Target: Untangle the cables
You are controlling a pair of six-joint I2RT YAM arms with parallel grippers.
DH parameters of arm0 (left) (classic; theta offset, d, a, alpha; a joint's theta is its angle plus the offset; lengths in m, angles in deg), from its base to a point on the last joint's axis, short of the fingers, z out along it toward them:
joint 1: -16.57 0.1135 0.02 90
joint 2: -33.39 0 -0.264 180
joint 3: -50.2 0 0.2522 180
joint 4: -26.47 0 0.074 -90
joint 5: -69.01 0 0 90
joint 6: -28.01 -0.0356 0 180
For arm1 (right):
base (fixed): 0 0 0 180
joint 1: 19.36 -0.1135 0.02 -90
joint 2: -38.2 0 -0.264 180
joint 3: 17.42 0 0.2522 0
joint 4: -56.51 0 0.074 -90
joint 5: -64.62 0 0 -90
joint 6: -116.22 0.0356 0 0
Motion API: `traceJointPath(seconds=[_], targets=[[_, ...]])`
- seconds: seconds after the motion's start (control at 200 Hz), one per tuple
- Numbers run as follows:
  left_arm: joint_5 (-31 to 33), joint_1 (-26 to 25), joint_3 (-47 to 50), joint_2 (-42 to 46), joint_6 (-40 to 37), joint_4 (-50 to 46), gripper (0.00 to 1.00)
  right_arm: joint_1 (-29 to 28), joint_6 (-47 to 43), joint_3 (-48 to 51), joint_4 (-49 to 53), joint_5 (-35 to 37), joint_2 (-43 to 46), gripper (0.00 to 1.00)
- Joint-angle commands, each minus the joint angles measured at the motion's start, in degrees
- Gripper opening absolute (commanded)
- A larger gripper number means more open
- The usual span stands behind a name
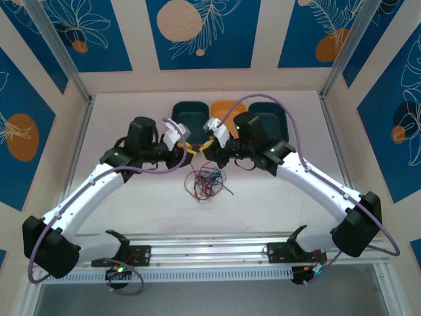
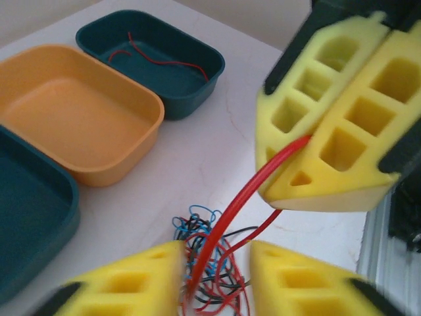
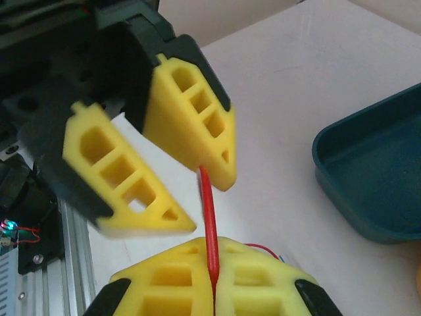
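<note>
Closest to right wrist lens: noted right gripper, yellow foam fingers pressed flat together, pinching red cable in the seam. Traced cable straight up from the pinch to left gripper just above. Found its two fingers spread apart, nothing clamped, cable top meeting the tip of the upper finger. Cannot tell whether touching there or passing behind.

Checked left wrist view. Found left gripper at bottom edge, fingers parted, red cable running slack through the gap, close against the left-hand pad. Confirmed right gripper at upper right, jaws closed on the same cable. Logged tangle of cables on white table directly under the parted fingers: blue, red and dark wires in small loose loops, with the red cable dropping toward the heap.

Logged three bins in a row beyond the tangle:
- teal bin farthest, one loose red strand lying inside
- orange bin in the middle
- second teal bin nearest

Checked top external view. Found both arms bent inward, left gripper and right gripper nearly meeting over mid-table, with a short span of red cable between. Located tangle of cables on the table just on the base side of the grippers, bins lined along the far edge.
</note>
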Motion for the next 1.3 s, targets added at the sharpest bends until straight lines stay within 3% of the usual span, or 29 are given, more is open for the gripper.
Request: traceJointPath(seconds=[0.0, 0.03, 0.1, 0.355, 0.555, 0.75, 0.945, 1.296], targets=[[2.91, -0.05, 0.86, 2.04, 1.22, 1.93, 0.68, 1.41, 3.13, -1.26, -1.83, 1.05, 2.70, 0.00], [3.87, -0.10, 1.73, 2.87, 1.93, 2.87, 0.74, 1.71, 3.90, -1.70, -1.53, 2.60, 3.01, 0.00], [5.91, 0.04, 3.98, 5.09, 3.31, 5.15, 1.00, 2.16, 5.15, -3.33, 0.04, 5.46, 3.66, 0.00], [12.07, 0.18, 12.00, 12.90, 6.61, 13.16, 1.00, 2.31, 9.12, -11.39, 4.59, 16.64, 5.81, 0.00], [17.27, 0.12, 15.07, 13.61, 8.06, 16.33, 1.00, 3.87, 11.78, -21.69, 10.60, 23.39, 3.48, 0.00], [16.69, 0.15, 15.40, 10.68, 10.99, 17.35, 1.00, 4.19, 12.77, -26.12, 11.43, 22.71, 2.46, 0.00], [15.52, 0.12, 15.98, 8.44, 13.48, 19.91, 1.00, 5.67, 13.95, -34.24, 19.36, 31.13, -0.84, 0.00], [15.96, 0.17, 16.82, 7.47, 13.53, 21.37, 1.00, 19.81, 16.51, -37.94, 23.07, 31.78, -4.77, 0.00]])
